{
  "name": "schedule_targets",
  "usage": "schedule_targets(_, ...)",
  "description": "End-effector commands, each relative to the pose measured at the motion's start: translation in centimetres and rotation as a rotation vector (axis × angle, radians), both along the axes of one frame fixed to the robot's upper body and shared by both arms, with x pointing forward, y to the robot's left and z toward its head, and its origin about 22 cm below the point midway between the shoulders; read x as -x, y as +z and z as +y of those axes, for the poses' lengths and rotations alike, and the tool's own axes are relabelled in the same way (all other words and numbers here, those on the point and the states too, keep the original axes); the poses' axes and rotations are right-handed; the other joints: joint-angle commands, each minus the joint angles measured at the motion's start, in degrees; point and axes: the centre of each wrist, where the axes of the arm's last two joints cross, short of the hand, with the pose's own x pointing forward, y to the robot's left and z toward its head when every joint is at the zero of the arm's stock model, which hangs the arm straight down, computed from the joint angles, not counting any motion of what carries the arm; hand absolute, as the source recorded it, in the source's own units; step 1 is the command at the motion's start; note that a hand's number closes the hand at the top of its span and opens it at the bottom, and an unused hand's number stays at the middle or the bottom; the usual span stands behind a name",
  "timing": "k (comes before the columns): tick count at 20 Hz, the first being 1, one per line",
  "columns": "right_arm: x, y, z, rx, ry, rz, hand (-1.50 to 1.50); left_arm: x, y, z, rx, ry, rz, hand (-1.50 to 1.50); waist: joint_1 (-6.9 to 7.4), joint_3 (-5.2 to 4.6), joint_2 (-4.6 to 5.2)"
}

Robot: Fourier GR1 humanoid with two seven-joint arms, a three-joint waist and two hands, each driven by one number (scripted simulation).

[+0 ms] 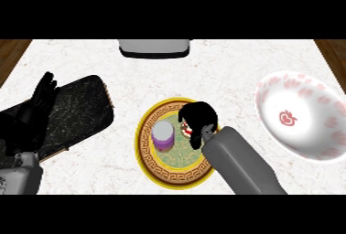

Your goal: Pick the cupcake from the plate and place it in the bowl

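Observation:
A round plate (pixel 150 157) with a yellow patterned rim lies at the counter's middle. On its right half sits the cupcake (pixel 186 132), a small red and white thing mostly hidden by my right hand (pixel 200 119). That hand comes in from the lower right and is curled round the cupcake, which still rests on the plate. The white bowl (pixel 307 107) with red markings stands tilted at the right, apart from the plate. My left hand (pixel 42 93) rests open at the left edge, fingers up.
A purple-sided round item (pixel 162 135) with a pale top sits on the plate's left half, close to my right hand. A dark stone slab (pixel 74 112) lies at the left. A grey appliance (pixel 154 47) stands at the back edge.

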Motion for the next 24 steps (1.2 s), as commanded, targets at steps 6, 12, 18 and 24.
schedule_targets(6,-0.7,-1.7,-0.1,-0.069,0.062,-0.011,1.5,-0.1,-0.8,-0.8,0.007,-0.002,0.0,0.0,-0.05,0.05,0.09)
schedule_targets(12,-1.2,-1.6,-0.9,-0.073,0.025,-0.108,1.5,0.9,-0.2,-0.3,-0.008,-0.007,0.006,0.0,-0.14,0.05,0.01)
schedule_targets(18,-2.0,-0.4,-1.4,-0.053,-0.346,-0.246,1.5,-0.7,0.3,-0.8,0.007,0.012,0.006,0.0,-1.31,0.05,-0.25)
schedule_targets(24,-1.5,2.7,-0.6,-0.02,-0.565,-0.402,1.5,1.0,-1.9,0.1,-0.006,0.013,0.013,0.0,-0.92,-0.01,-0.25)
